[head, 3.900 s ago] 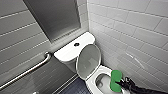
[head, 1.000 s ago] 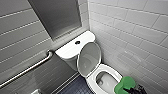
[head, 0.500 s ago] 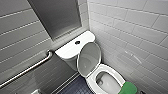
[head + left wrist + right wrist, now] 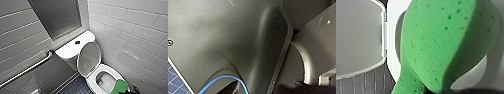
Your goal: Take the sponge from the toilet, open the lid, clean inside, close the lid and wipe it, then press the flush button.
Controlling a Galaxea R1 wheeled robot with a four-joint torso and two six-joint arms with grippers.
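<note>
The toilet's white lid (image 4: 89, 58) stands raised, leaning back against the tank. The small dark flush button (image 4: 77, 42) sits in the middle of the tank top (image 4: 67, 51). The bright green sponge (image 4: 121, 87) hangs over the near right rim of the seat (image 4: 91, 83), beside the open bowl (image 4: 105, 79). My right gripper (image 4: 128, 91) is shut on it at the picture's lower edge. In the right wrist view the sponge (image 4: 443, 42) looms large in front of the seat rim (image 4: 392, 37) and the upright lid (image 4: 358, 35).
White tiled walls close in behind and to the right of the toilet. A metal grab bar (image 4: 27, 70) slants along the left wall. Dark blue tiled floor (image 4: 75, 87) lies left of the bowl. A blue cable (image 4: 225, 80) runs beside the robot's dark body.
The sponge and my right gripper have drawn back a little from over the bowl toward its near right rim. The lid has stayed up.
</note>
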